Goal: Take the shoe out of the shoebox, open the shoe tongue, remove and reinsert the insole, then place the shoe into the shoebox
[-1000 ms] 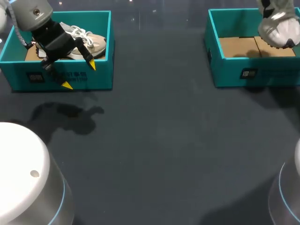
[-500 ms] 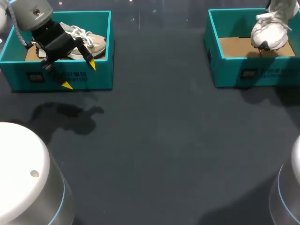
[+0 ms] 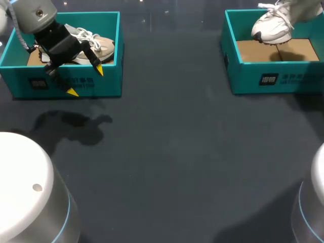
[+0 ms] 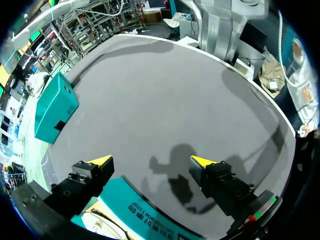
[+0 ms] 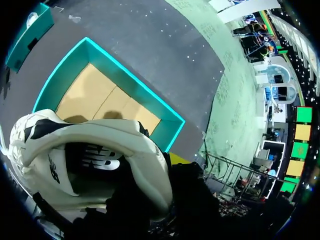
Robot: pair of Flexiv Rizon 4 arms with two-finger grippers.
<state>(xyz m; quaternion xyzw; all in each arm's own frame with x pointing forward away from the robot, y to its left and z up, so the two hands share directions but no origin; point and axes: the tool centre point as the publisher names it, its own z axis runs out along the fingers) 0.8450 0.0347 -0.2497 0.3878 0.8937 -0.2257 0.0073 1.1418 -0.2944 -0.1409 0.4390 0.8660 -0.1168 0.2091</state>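
Observation:
A white shoe (image 3: 273, 25) hangs over the right teal shoebox (image 3: 253, 73), toe towards the left, above the bare cardboard floor (image 3: 276, 49). In the right wrist view my right gripper (image 5: 170, 162) is shut on the heel collar of this shoe (image 5: 85, 145); one yellow tip shows outside it and the other finger is hidden. The box (image 5: 127, 77) lies below. My left gripper (image 3: 85, 81) stands open over the front wall of the left teal shoebox (image 3: 101, 83), which holds a second pale shoe (image 3: 93, 45). Nothing is between the left gripper's (image 4: 151, 161) fingers.
The two boxes stand at the far left and far right of the dark table (image 3: 167, 152). From the left wrist, the right box (image 4: 55, 107) shows across the table. Round white arm bases (image 3: 25, 192) sit at the near corners.
The white shoe in my right gripper has swung from toe-down to nearly level and shifted left over the right box. My left arm has not moved.

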